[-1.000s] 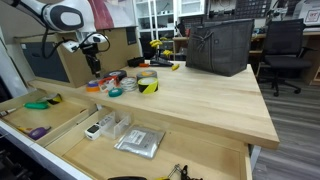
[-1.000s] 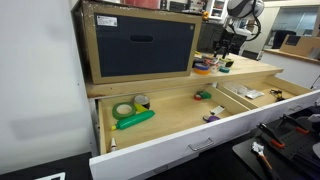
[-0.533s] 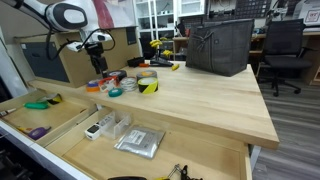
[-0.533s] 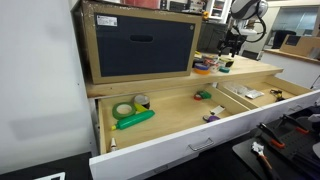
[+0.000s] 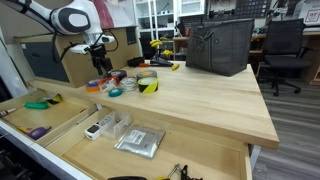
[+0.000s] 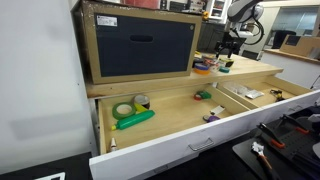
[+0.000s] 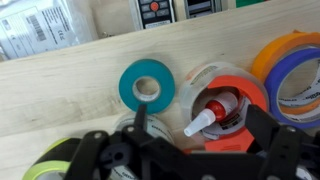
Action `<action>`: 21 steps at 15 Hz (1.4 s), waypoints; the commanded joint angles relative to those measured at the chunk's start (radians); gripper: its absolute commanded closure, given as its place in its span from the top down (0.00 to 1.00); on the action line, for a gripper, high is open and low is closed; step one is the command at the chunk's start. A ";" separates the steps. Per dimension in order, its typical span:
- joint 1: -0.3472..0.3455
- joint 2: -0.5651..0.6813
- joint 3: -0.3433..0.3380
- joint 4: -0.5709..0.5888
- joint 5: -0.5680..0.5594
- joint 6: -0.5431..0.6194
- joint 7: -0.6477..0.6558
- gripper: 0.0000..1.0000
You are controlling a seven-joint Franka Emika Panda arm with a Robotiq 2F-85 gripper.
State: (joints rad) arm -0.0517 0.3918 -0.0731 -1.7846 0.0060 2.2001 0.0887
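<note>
In the wrist view my gripper (image 7: 200, 128) hangs open just above a cluster of tape rolls on the wooden worktop (image 7: 60, 85). Between its dark fingers (image 7: 262, 125) lies a small red glue bottle with a white nozzle (image 7: 207, 113), resting inside an orange tape roll (image 7: 240, 95); nothing is gripped. A teal tape roll (image 7: 147, 85) lies beside the left finger. An orange-and-blue roll (image 7: 295, 62) sits at the right and a yellow-green roll (image 7: 45, 160) at the lower left. In both exterior views the gripper (image 5: 100, 62) (image 6: 228, 48) hovers over the tape pile (image 5: 113, 83) (image 6: 207, 66).
A yellow-and-black tape roll (image 5: 148, 85) and a black bin (image 5: 218, 45) stand on the worktop. Open drawers below hold green tape (image 6: 124, 110), a green tool (image 6: 137, 119) and small items (image 5: 138, 143). A large wooden box (image 6: 140, 45) stands beside the pile.
The arm has shifted slightly sideways over the tape pile. The rolls and the glue bottle lie where they were.
</note>
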 commanded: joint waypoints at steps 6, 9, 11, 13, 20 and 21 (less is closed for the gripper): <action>0.007 0.111 0.036 0.160 -0.019 -0.015 -0.098 1.00; -0.001 0.147 0.036 0.202 -0.015 -0.025 -0.121 1.00; -0.007 0.168 0.037 0.223 -0.014 -0.028 -0.140 1.00; -0.012 0.185 0.039 0.239 -0.012 -0.033 -0.154 1.00; -0.021 0.231 0.047 0.258 -0.006 -0.044 -0.196 1.00; -0.022 0.233 0.047 0.263 -0.005 -0.050 -0.197 0.75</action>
State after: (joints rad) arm -0.0602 0.6024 -0.0361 -1.5626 0.0042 2.1950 -0.0770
